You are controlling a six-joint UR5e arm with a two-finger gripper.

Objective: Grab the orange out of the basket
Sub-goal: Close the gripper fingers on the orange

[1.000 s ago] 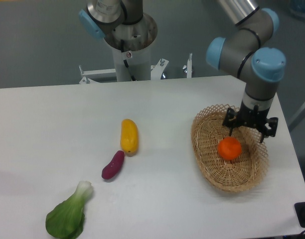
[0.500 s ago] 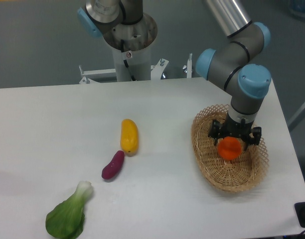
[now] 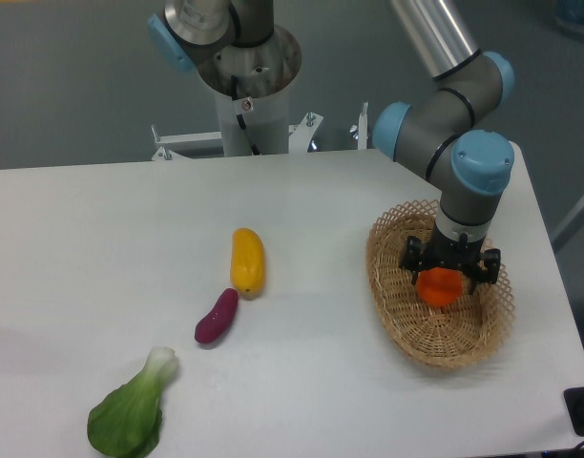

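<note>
The tan wicker basket [image 3: 383,279] lies at the right side of the white table. Inside it sits the small bright orange [image 3: 439,289]. My gripper [image 3: 448,274] has come down and to the left over the fruit and hides its top. The black fingers [image 3: 409,258] stand wide apart on either side of the orange, so the gripper is open around it. I cannot tell whether the pads touch the fruit.
A long yellow vegetable [image 3: 246,260] and a small purple one [image 3: 217,316] lie near the table's middle. A leafy green [image 3: 130,411] is at the front left. The arm's base column [image 3: 246,76] stands behind the table. The table's right edge runs close to the basket.
The gripper moved left and down from the basket's far right side onto the orange, and its fingers now straddle the fruit. The orange has stayed in place.
</note>
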